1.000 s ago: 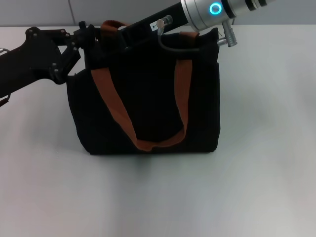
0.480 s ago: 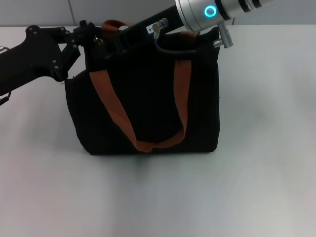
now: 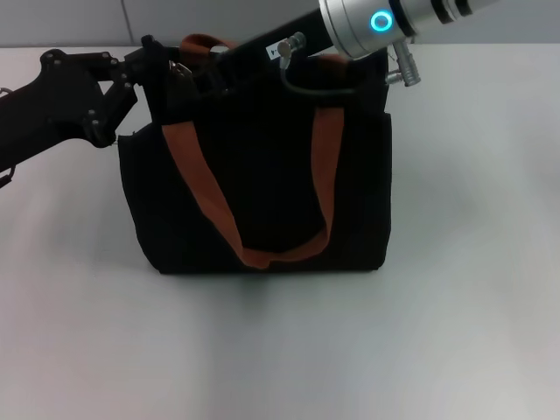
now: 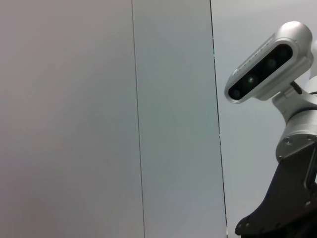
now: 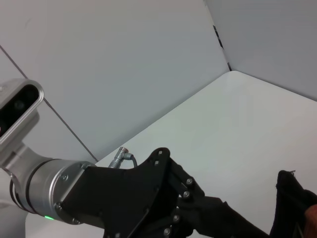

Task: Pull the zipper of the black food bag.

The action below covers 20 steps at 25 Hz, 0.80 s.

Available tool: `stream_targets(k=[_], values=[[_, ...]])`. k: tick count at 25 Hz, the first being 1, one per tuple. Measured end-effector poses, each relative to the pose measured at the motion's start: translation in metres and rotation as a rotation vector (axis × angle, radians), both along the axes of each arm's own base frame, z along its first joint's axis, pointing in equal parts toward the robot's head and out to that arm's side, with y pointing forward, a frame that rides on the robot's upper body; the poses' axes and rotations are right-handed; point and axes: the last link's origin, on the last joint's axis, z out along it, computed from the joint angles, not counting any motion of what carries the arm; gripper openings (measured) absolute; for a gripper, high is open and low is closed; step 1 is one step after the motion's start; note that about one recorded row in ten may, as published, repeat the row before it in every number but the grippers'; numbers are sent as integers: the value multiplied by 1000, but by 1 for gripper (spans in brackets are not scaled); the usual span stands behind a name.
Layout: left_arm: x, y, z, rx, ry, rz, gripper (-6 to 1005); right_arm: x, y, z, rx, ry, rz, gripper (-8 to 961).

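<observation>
The black food bag [image 3: 262, 192] stands upright mid-table in the head view, its orange-brown handles hanging down its front. My left gripper [image 3: 157, 63] comes in from the left and sits at the bag's top left corner. My right gripper [image 3: 199, 74] reaches from the upper right across the bag's top edge to the same end. A small silver glint [image 3: 181, 69] shows between the two grippers on the top edge and may be the zipper pull. The right wrist view shows the left arm's black gripper [image 5: 163, 198] and a bit of the bag [image 5: 292, 198].
The bag stands on a white table [image 3: 437, 332] with a grey wall behind. The right arm's silver link with a blue ring light [image 3: 381, 21] hangs over the bag's top right. The left wrist view shows only wall panels and the right arm's wrist camera [image 4: 267, 67] and black gripper.
The right arm slid slightly left along the bag's top, then back right. The left gripper edged a little left. The bag stays in place.
</observation>
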Motion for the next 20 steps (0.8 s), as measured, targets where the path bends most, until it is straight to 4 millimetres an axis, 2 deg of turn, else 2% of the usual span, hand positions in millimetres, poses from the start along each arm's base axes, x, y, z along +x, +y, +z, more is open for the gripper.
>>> stream_targets(k=[20], values=[[-5, -3, 2, -2, 6, 9, 21, 5, -2, 3, -3, -11, 2, 0]])
